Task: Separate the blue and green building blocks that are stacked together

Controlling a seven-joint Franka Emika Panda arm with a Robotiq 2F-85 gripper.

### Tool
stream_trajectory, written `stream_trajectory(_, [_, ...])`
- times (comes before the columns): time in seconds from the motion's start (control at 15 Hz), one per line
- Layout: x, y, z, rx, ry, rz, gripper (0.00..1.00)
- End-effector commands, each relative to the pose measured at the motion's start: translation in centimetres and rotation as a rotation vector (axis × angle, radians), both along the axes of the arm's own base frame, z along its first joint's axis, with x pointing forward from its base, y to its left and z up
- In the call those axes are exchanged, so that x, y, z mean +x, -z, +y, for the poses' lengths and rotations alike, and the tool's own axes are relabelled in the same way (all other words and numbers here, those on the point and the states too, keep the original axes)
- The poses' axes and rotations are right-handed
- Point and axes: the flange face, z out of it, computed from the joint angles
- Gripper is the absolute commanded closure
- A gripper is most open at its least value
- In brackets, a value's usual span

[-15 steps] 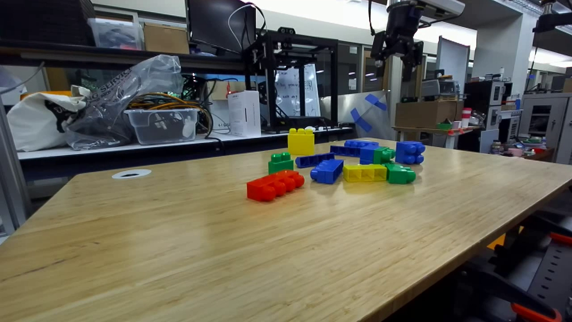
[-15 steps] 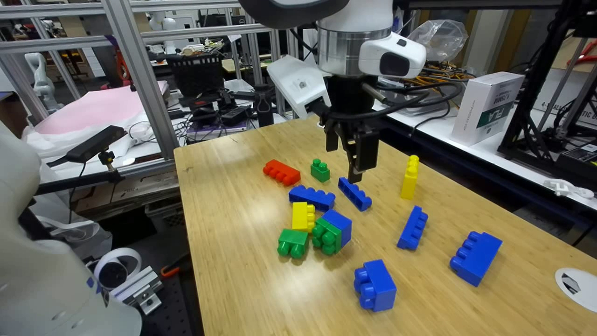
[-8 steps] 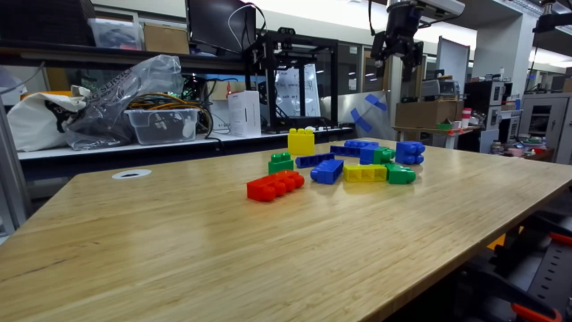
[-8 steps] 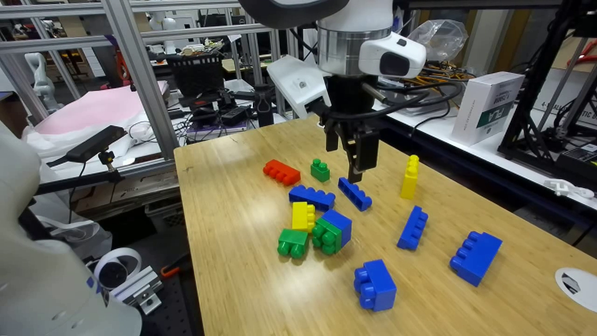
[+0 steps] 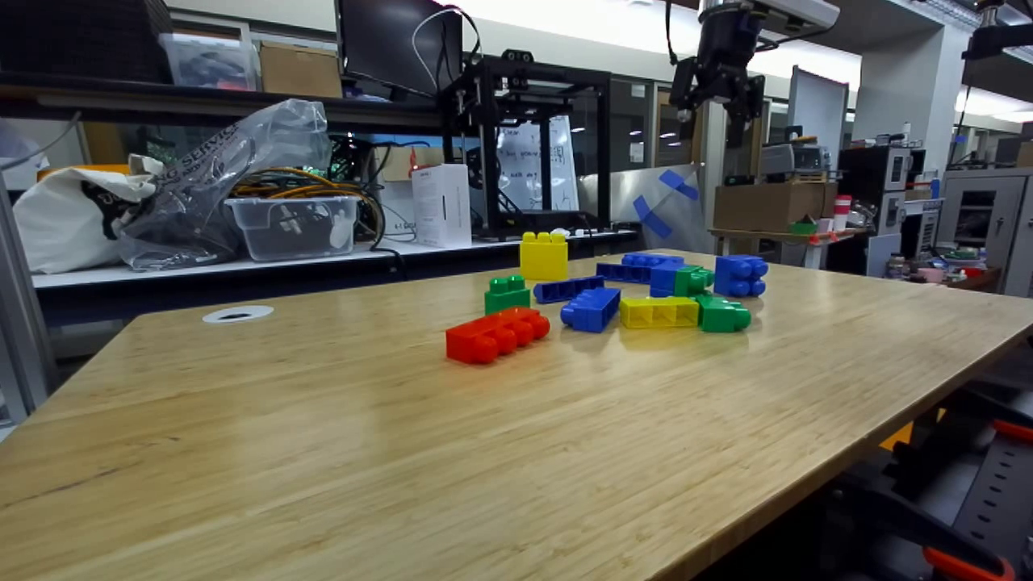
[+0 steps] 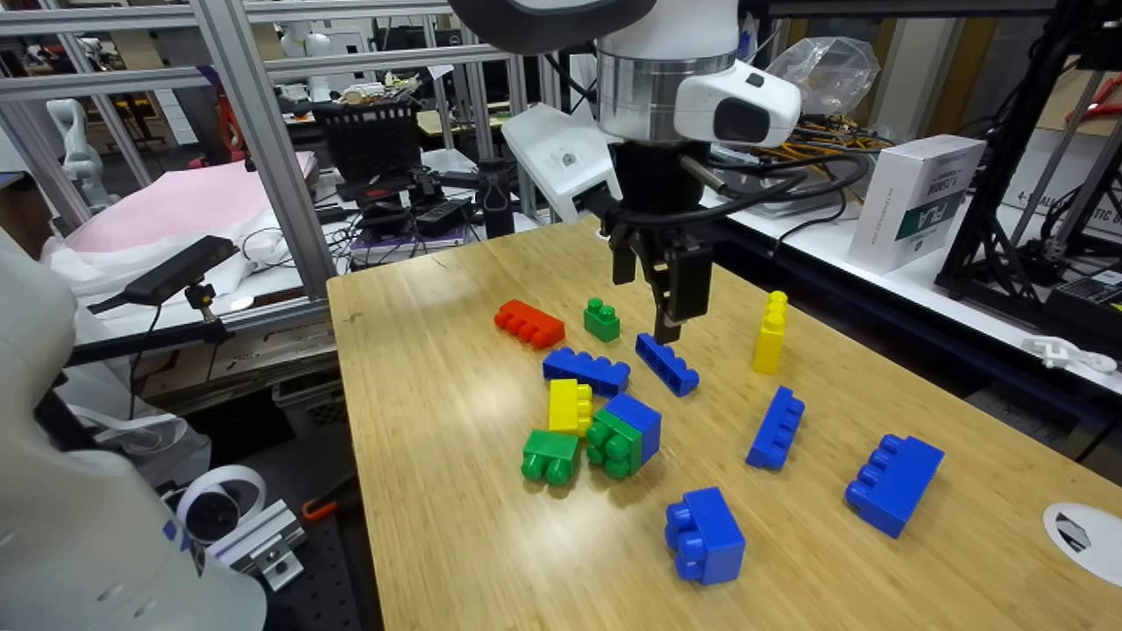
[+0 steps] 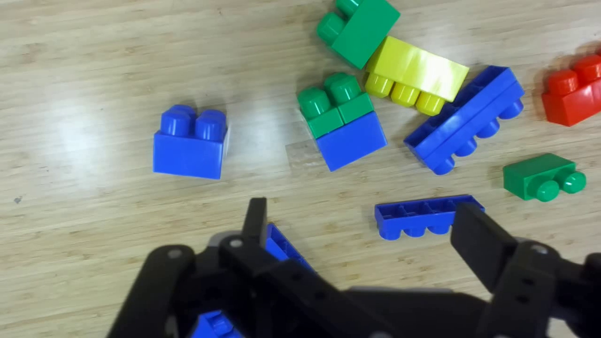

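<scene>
A blue brick and a green brick are joined into one block, lying on its side on the table with the green studs facing outward. The pair shows in both exterior views: the green part and blue part, and again the blue part and green part. My gripper is open and empty, fingers wide apart. It also shows in both exterior views, hanging above the table. In the wrist view the pair lies beyond the fingertips, not between them.
A yellow brick and a loose green brick lie close beside the pair. A long blue brick is near too. A separate blue brick, a thin blue brick, a red brick and an upright yellow brick stand around.
</scene>
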Motion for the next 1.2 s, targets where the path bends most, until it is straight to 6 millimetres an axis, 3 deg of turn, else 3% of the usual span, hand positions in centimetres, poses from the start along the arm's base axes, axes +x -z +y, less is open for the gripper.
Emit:
stream_trajectory(0.0, [0.0, 0.0, 0.0, 0.0, 0.0, 0.001, 0.0])
stream_trajectory(0.33, [0.0, -0.2, -0.1, -0.019, 0.006, -0.014, 0.0])
stream_trajectory(0.73, [0.6, -2.1, -0.6, -0.066, -0.001, -0.128, 0.0])
stream_trajectory(1.13, [1.0, -0.4, 1.3, 0.015, -0.071, -0.124, 0.0])
